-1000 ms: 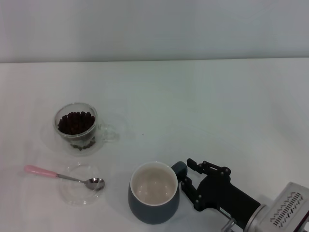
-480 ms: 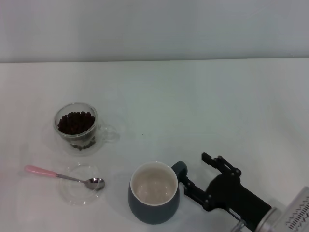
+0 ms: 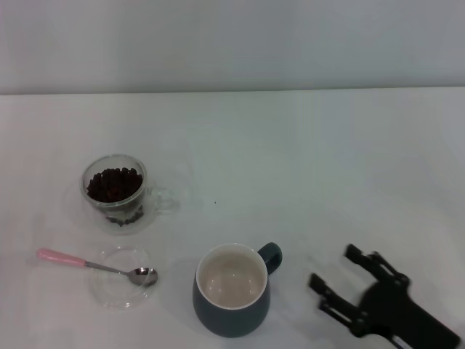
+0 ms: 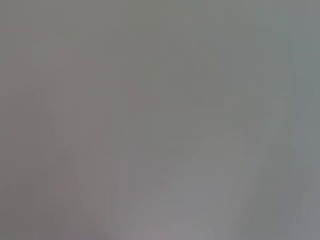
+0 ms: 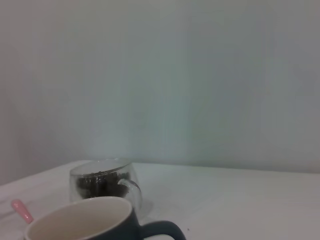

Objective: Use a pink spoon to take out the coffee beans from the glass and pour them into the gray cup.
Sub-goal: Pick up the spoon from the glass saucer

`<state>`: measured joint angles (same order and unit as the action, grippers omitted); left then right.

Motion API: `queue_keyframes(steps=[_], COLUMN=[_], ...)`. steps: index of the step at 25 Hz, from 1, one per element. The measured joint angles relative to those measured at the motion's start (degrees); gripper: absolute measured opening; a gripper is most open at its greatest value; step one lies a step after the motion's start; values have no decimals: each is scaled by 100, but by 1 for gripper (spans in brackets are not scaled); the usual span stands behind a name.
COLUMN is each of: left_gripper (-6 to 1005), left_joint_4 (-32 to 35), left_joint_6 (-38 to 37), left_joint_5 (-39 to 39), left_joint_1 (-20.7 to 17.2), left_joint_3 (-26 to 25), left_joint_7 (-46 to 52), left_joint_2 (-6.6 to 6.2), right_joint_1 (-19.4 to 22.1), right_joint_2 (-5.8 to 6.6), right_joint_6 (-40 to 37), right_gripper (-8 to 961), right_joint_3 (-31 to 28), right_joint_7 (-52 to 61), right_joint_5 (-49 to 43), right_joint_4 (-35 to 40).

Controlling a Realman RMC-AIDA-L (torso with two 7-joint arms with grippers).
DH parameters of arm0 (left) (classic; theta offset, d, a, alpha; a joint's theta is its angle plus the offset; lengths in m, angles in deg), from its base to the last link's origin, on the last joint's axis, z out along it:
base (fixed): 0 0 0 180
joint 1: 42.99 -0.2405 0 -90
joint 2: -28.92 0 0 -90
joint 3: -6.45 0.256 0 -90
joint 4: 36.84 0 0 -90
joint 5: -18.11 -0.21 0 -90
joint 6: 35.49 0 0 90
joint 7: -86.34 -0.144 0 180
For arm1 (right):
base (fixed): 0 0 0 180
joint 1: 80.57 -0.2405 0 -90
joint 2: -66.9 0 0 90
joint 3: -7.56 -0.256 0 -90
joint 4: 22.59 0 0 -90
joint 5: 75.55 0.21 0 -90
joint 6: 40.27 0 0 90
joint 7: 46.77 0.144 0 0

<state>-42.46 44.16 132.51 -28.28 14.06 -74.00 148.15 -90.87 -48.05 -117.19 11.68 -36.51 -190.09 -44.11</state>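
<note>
Right pincer (image 3: pixel 347 278) withdrawn from gray cup (image 3: pixel 231 289)

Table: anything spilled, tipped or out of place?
Nothing stands out. The glass stands upright with the coffee beans inside, the gray cup is upright and empty, and the pink spoon lies flat, its bowl on a clear disc. No stray beans.

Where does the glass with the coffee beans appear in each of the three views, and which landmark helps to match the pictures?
Head view: the glass stands on the robot's left, behind the pink spoon.
Left wrist view: not in it; only plain gray shows.
Right wrist view: the glass stands beyond the gray cup, near the table's far edge.
Shared landmark: the gray cup, nearer to both cameras than the glass.
</note>
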Motion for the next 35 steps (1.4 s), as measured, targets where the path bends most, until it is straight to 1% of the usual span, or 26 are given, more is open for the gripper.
queue_keyframes(steps=[3, 6, 11, 13, 15, 18, 20, 22, 24, 30, 35], left_gripper=[893, 893, 893, 894, 894, 894, 894, 894, 894, 895, 895], left_joint_4=[0, 0, -8, -7, 116, 608, 948, 1209, 1312, 1226, 1078], left_joint_6=[-1, -8, -18, -17, -22, -78, -138, -183, -206, -177, -211], left_joint_5=[-2, -54, -275, -391, -706, -1414, -1928, -2473, -2905, -3558, -3857], left_joint_1=[12, 8, -197, -352, -522, -711, -728, -664, -553, -225, -110], left_joint_3=[3, 29, 41, 48, 55, 57, 57, 57, 57, 56, 56], left_joint_7=[-1, -2, 229, 800, 1796, 3445, 4380, 5103, 5393, 5591, 5667], left_joint_2=[-4, -7, -22, -31, -52, -66, -70, -77, -77, -46, -43], right_joint_1=[233, 466, 535, 487, 421, 318, 254, 200, 174, 163, 168], right_joint_2=[3, -5, -17, -21, -25, -28, -28, -28, -28, -28, -28], right_joint_6=[-388, -676, -956, -1053, -1109, -1124, -1104, -1084, -1082, -1075, -1074], right_gripper=[862, 862, 861, 861, 861, 861, 861, 861, 861, 861, 860], right_joint_3=[73, -19, -71, -74, -80, -110, -113, -114, -114, -114, -114], right_joint_7=[261, 323, 335, 337, 338, 339, 340, 341, 341, 344, 345], right_joint_5=[36, 240, 1239, 1491, 1648, 1719, 1722, 1724, 1725, 1730, 1733], right_joint_4=[317, 576, 805, 839, 858, 865, 863, 854, 841, 828, 829])
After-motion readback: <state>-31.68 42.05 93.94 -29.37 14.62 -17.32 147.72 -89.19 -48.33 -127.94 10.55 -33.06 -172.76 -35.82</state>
